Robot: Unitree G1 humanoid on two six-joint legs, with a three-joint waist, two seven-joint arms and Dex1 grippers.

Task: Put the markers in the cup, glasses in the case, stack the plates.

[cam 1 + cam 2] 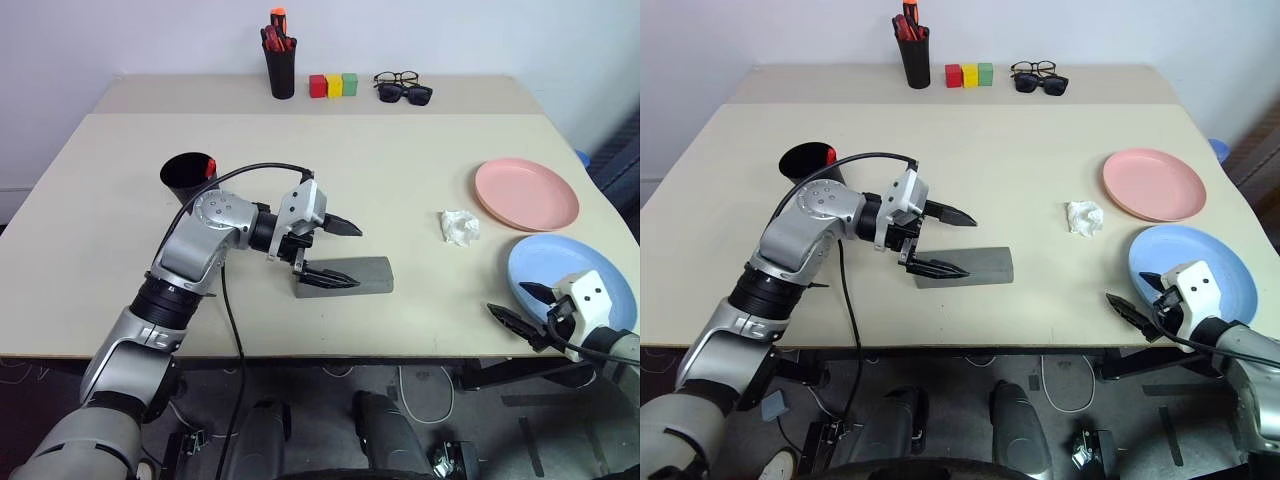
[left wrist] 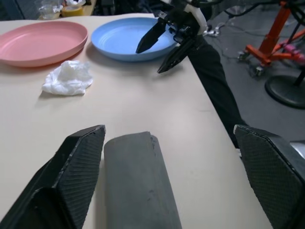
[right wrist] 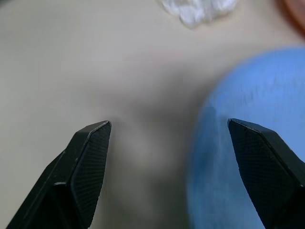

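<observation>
the case (image 1: 345, 276) lies shut near the table's (image 1: 400, 170) front edge, and the left gripper (image 1: 335, 252) hovers over its left end, fingers spread wide and holding nothing. no wire-rimmed glasses are in sight on the table, so they are probably inside the case, though that cannot be checked. the cup (image 1: 188, 178) stands at the left with a red cap (image 1: 210, 167) poking above its rim, so at least one marker is in; the white one cannot be seen. that likely leaves the plates: the pink plate (image 1: 526, 193) and the blue plate (image 1: 570, 281) sit side by side at the right, not yet stacked. the right gripper (image 1: 525, 307) hangs wide open and empty at the blue plate's near rim, well placed to take it. a crumpled tissue (image 1: 459, 227) lies between case and plates
</observation>
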